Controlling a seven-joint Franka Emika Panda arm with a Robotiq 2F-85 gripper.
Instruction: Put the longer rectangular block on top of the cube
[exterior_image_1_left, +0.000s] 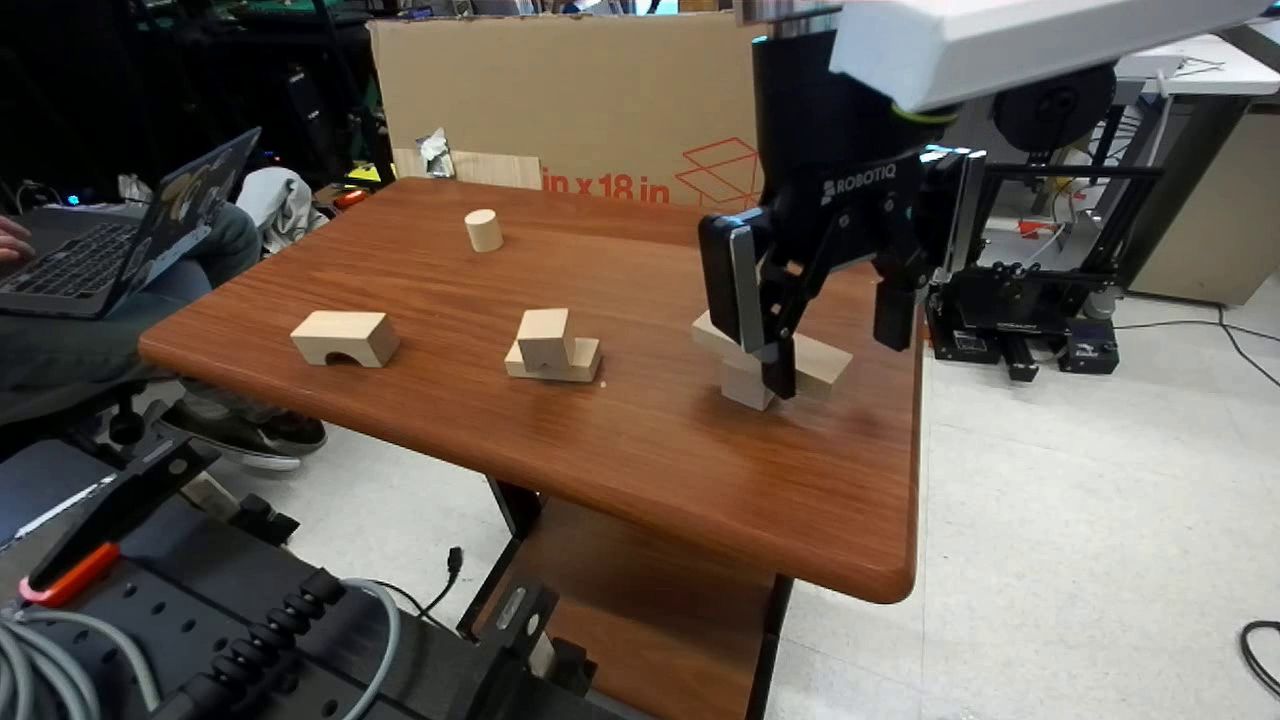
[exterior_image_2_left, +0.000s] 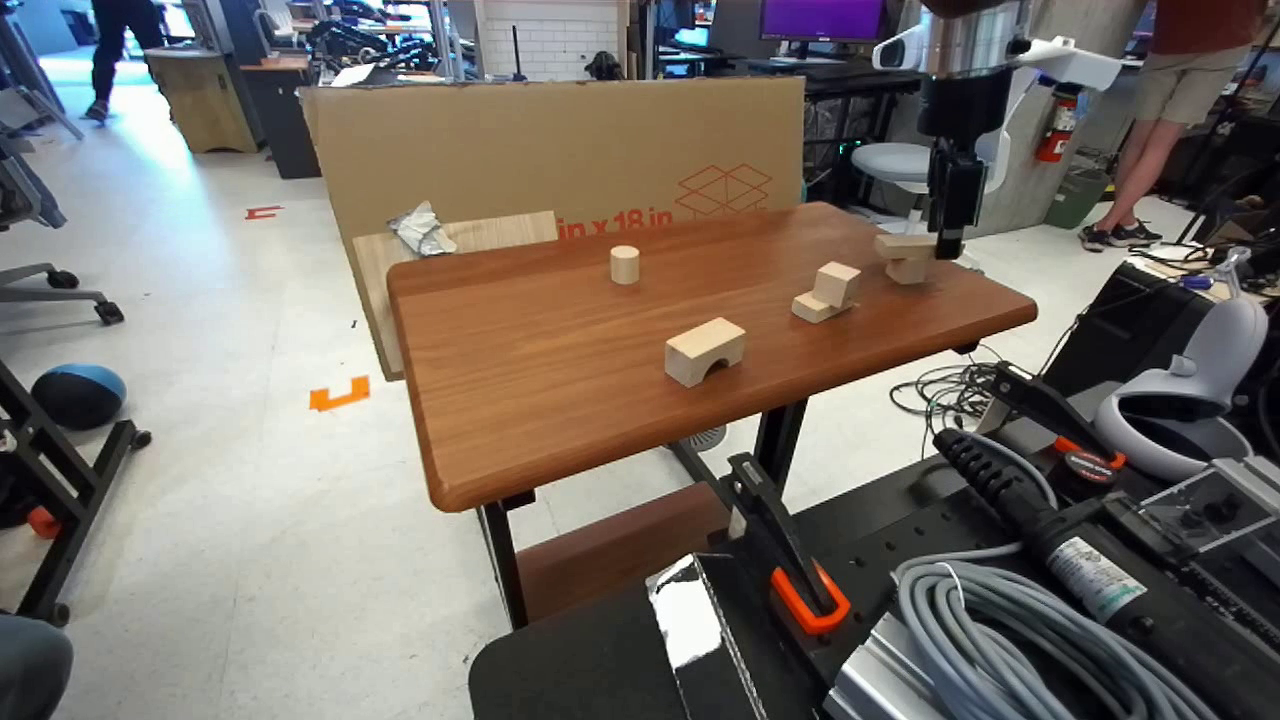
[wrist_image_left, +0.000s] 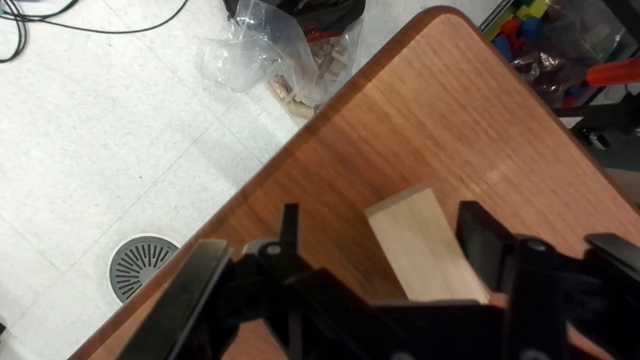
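The longer rectangular block, a pale flat plank (exterior_image_1_left: 822, 356), lies on top of a smaller wooden block that looks like the cube (exterior_image_1_left: 745, 386), near the table's right end. In an exterior view the plank (exterior_image_2_left: 903, 246) rests across this lower block (exterior_image_2_left: 908, 271). My gripper (exterior_image_1_left: 838, 350) is open over the plank. In the wrist view the plank (wrist_image_left: 425, 245) lies between the open fingers (wrist_image_left: 382, 222), close to the right finger and apart from the left one. Whether the right finger touches it I cannot tell. The lower block is hidden in the wrist view.
Another cube-like block (exterior_image_1_left: 545, 338) sits on a short flat block (exterior_image_1_left: 582, 362) mid-table. An arch block (exterior_image_1_left: 345, 337) and a cylinder (exterior_image_1_left: 484, 231) stand farther left. The table's edge (wrist_image_left: 280, 155) runs close beside the gripper. A cardboard sheet (exterior_image_2_left: 560, 150) stands behind the table.
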